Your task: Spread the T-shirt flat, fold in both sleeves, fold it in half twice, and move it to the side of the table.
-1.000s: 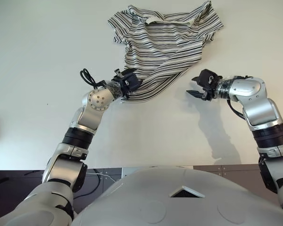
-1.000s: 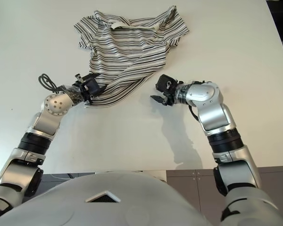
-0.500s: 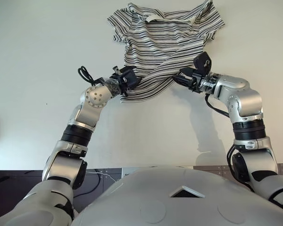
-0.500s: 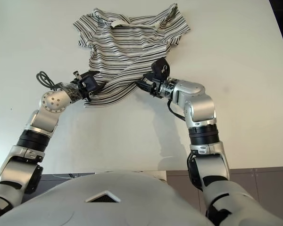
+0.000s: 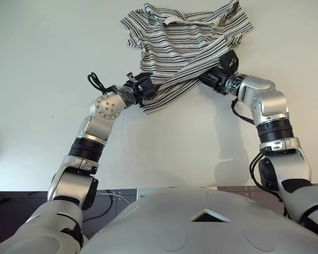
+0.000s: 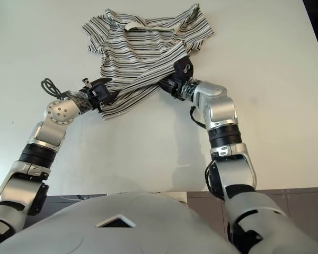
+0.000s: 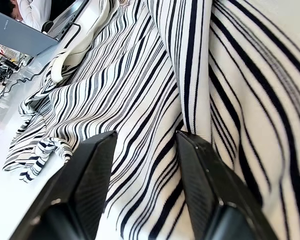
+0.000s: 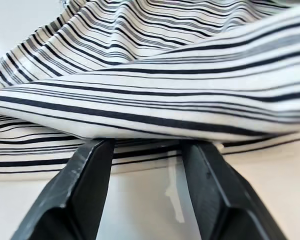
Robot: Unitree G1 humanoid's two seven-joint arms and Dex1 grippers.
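Observation:
The black-and-white striped T-shirt (image 5: 180, 42) lies crumpled at the far middle of the white table (image 5: 53, 47), collar away from me. Its near hem is pulled into a twisted band running between the two grippers. My left gripper (image 5: 146, 90) is at the hem's near left corner, shut on the T-shirt; in the left wrist view striped cloth runs between its dark fingers (image 7: 92, 175). My right gripper (image 5: 208, 79) is at the right end of the band, open, its fingers (image 8: 90, 180) reaching under a thick fold of cloth, with bare table between them.
The table is bare white around the shirt, with its right edge (image 6: 307, 32) far to the right and its front edge (image 5: 164, 186) close to me. A black cable loop (image 5: 97, 84) sticks out at the left wrist.
My right gripper has swung left and away from me, from open table to the shirt's right hem. The left gripper has stayed in place at the hem, which is now drawn tighter.

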